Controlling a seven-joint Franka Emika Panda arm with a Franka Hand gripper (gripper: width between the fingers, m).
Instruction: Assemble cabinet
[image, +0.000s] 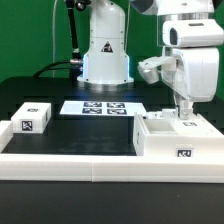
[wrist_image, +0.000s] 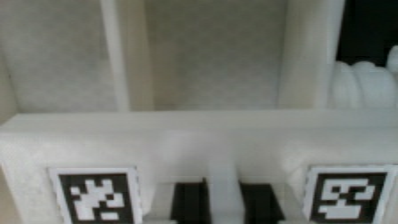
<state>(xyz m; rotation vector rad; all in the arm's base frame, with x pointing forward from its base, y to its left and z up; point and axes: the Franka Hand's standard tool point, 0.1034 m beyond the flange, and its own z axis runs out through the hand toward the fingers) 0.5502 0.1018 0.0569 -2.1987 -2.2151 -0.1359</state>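
Note:
The cabinet box (image: 168, 138), large, white and open-topped, stands at the exterior view's right with a tag on its front. My gripper (image: 184, 112) holds a white tagged panel on the box's top. In the wrist view the two dark fingers (wrist_image: 191, 203) stand close on either side of the panel's white raised grip, between two tags; the gripper (wrist_image: 226, 192) looks shut on that grip. The box's inner compartments (wrist_image: 71, 60) show beyond it. A smaller white tagged panel piece (image: 30, 118) lies at the exterior view's left, far from the gripper.
The marker board (image: 100, 107) lies flat at the back centre in front of the robot base (image: 105, 50). A long low white rail (image: 90, 166) runs along the front and turns up the left side.

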